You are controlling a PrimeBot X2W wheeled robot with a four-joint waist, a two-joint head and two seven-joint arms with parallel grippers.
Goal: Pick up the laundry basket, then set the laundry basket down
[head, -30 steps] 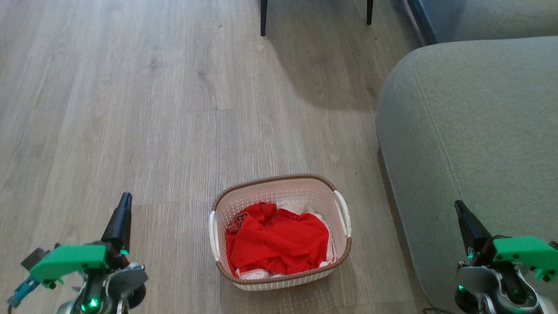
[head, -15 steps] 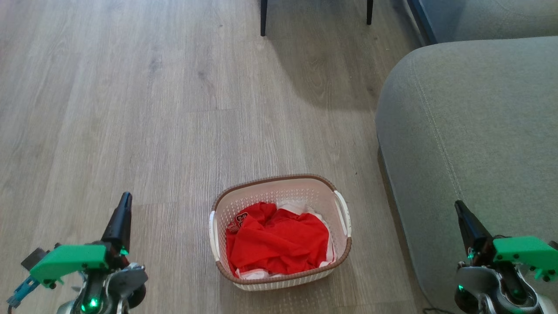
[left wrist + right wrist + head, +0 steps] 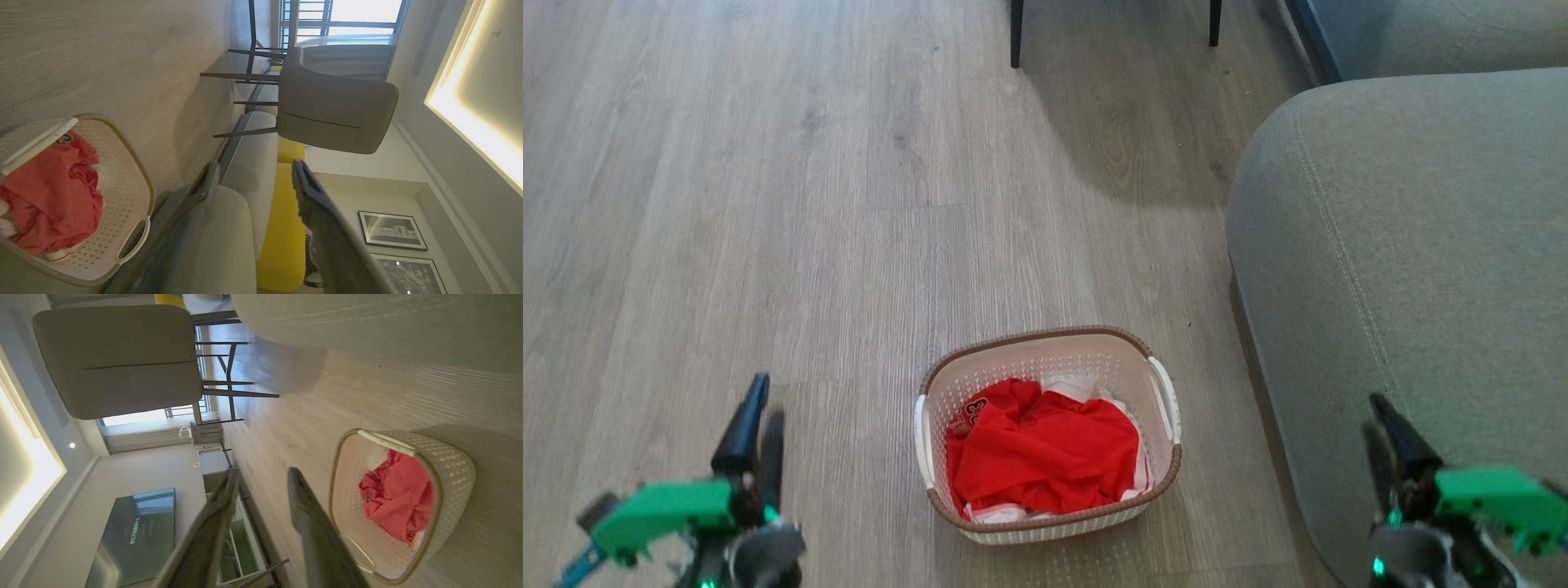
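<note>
Pale wood-plank flooring (image 3: 809,204) runs across most of the head view, with a grey sofa arm (image 3: 1405,286) taking the right side and two dark chair legs (image 3: 1015,33) at the top edge. We see the laundry basket (image 3: 1021,363) standing on the floor at lower centre, near the sofa, with a crumpled red jersey (image 3: 1045,453) and some white cloth heaped inside it. Its white handles sit on the short ends, one (image 3: 920,441) turned to frame left and the other (image 3: 1164,388) to frame right. We take that as the reason for how our arms are spread. Our left gripper (image 3: 766,400) hangs at lower left and our right gripper (image 3: 1374,412) at lower right, each on its own handle's side and well apart from the basket. Both wrist views show the long dark fingers parted with nothing between them, and the basket lies off to one side of each frame, not ahead of the fingers. We judge the pick-up not yet begun: each gripper has to come inward and down to its handle. The right one has the tighter path, since the sofa stands close by. An uneven lift could tip the basket and spill the clothes.
</note>
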